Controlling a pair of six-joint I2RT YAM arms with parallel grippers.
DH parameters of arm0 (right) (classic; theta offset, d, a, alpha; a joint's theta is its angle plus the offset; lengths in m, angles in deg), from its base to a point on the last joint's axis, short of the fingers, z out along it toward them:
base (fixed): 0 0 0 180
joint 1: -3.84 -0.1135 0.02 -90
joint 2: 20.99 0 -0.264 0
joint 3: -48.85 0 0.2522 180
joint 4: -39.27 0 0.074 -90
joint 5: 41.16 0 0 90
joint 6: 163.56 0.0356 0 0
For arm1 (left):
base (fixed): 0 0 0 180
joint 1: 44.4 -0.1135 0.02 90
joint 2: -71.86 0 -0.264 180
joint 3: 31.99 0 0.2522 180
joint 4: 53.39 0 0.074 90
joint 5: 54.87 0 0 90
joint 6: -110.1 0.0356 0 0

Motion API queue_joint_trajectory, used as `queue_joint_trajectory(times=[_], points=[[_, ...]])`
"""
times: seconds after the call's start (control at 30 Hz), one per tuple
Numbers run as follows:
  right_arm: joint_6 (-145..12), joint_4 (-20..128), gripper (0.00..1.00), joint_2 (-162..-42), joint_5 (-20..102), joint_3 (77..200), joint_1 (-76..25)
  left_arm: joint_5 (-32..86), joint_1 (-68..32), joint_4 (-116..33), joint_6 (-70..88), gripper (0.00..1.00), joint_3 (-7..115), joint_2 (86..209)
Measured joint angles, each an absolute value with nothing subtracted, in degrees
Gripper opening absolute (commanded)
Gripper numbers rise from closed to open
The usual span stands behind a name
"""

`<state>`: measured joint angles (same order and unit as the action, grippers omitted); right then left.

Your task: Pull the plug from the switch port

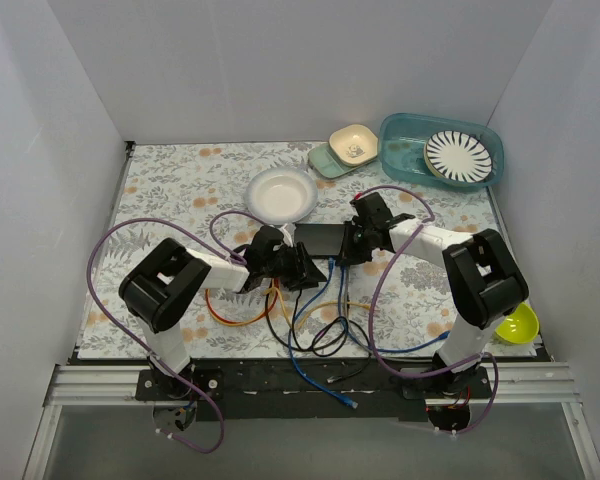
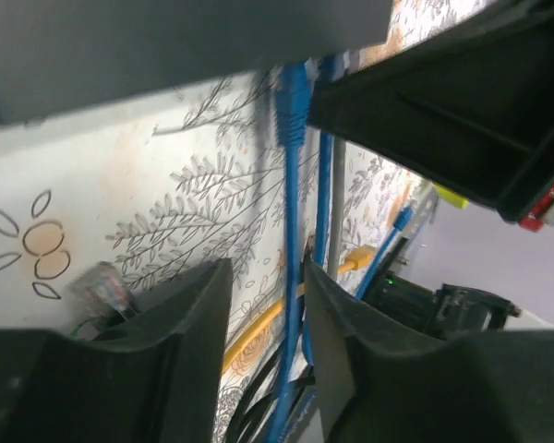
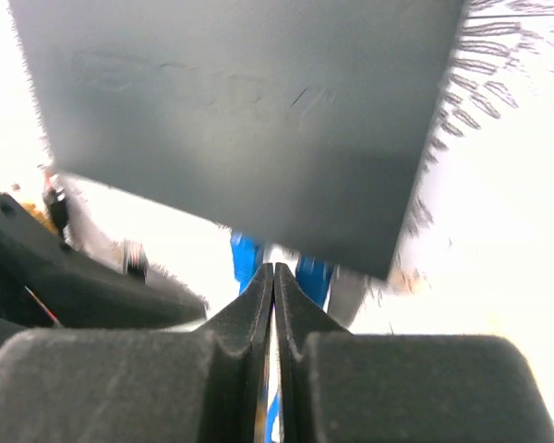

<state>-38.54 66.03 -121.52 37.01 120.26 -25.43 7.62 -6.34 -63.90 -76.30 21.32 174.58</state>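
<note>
While the switch [image 1: 318, 237] lies flat on the flowered tablecloth [image 1: 180, 180] between both grippers, a blue plug [image 2: 291, 101] meets its socket edge. Just near-left of the switch, the left gripper [image 2: 266, 277] stands partly open, and the blue cable [image 2: 289, 231] runs loose through its gap. At the switch's right end, the right gripper [image 3: 273, 277] is closed, fingertips pressed together with nothing visible between them. Beyond the switch sits a white bowl [image 1: 280, 193].
</note>
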Motion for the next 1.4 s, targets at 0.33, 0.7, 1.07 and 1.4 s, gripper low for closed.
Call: queue_joint_trajectory(times=[0.33,0.7,1.07,1.4], points=[[-42.43,69.94,0.37,-103.34,42.78,118.8,-24.56,20.37,-7.67,-43.07,-70.42,0.52,30.39,162.38],[-37.42,52.61,0.49,-104.93,32.9,97.99,-15.36,17.46,-12.02,-43.53,-69.68,0.44,48.51,182.71],[-30.17,35.19,0.5,-111.68,27.15,96.07,-15.51,9.87,-12.44,-44.38,-69.63,0.42,53.27,188.56],[-24.83,27.63,0.33,-115.88,25.69,95.35,-14.68,8.78,-12.46,-46.02,-69.81,0.42,50.1,187.19]])
